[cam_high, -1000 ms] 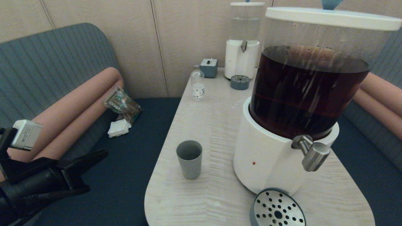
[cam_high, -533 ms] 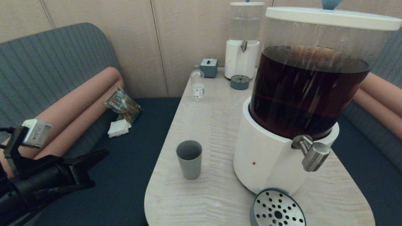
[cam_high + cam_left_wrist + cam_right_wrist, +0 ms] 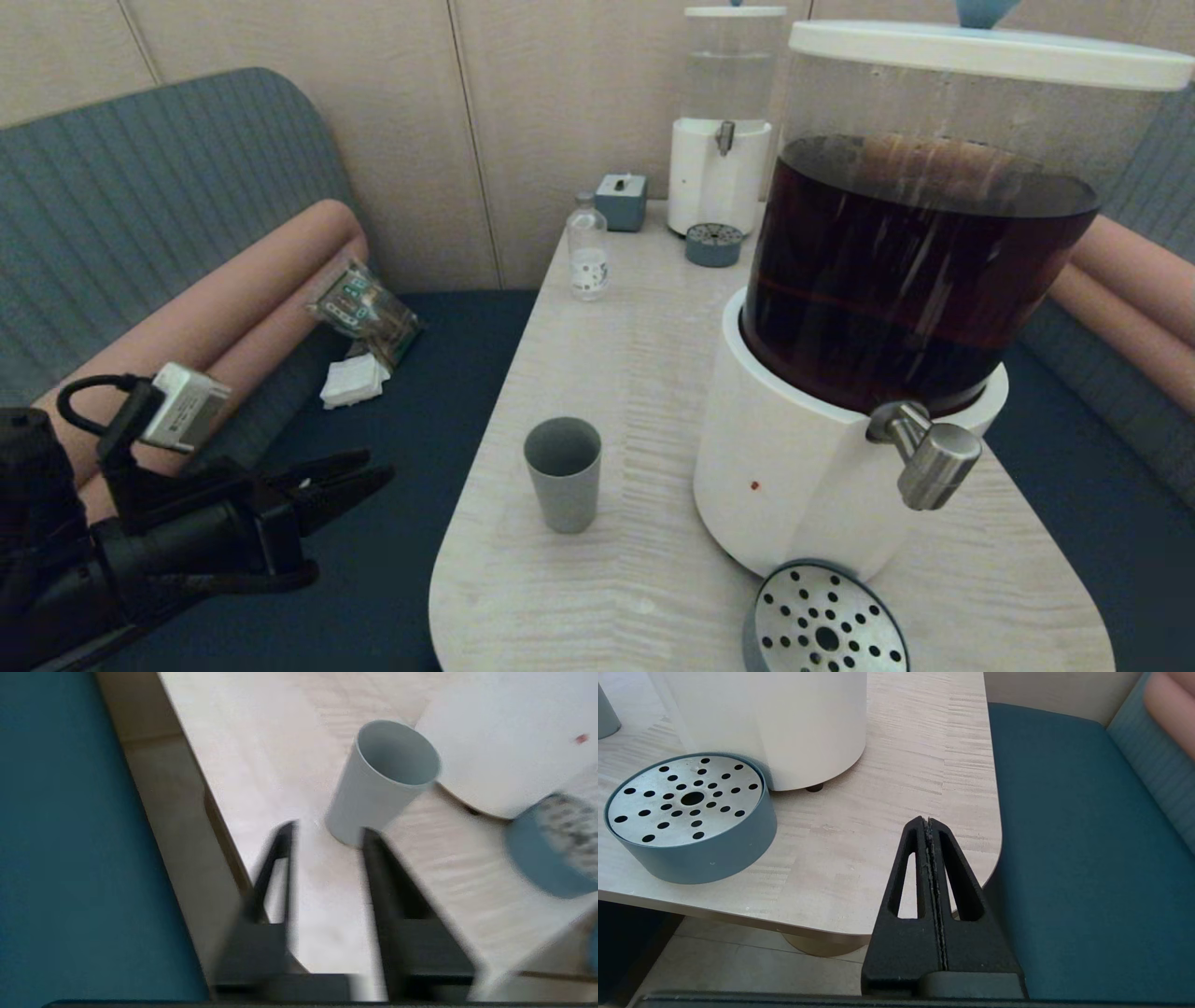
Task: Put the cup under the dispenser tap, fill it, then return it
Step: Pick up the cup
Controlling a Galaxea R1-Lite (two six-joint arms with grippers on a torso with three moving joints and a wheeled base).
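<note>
The grey cup [image 3: 563, 471] stands upright and empty on the pale table, left of the big dispenser [image 3: 878, 308] holding dark brown liquid. Its steel tap [image 3: 926, 453] sticks out above the round perforated drip tray [image 3: 826, 623]. My left gripper [image 3: 359, 478] hovers left of the table edge, open, pointing toward the cup and apart from it. In the left wrist view the cup [image 3: 380, 781] stands just past the spread fingers, and the left gripper [image 3: 327, 833] holds nothing. My right gripper [image 3: 928, 823] is shut and empty over the table's near right corner, out of the head view.
A small clear bottle [image 3: 588, 247], a grey box [image 3: 621, 201] and a smaller clear-liquid dispenser [image 3: 724, 121] with its own drip tray [image 3: 713, 245] stand at the table's far end. A snack packet [image 3: 362, 310] and a napkin [image 3: 353, 381] lie on the blue bench at left.
My left arm has swung rightward and forward toward the table and the cup. The cup, the dispenser and the right arm have stayed put.
</note>
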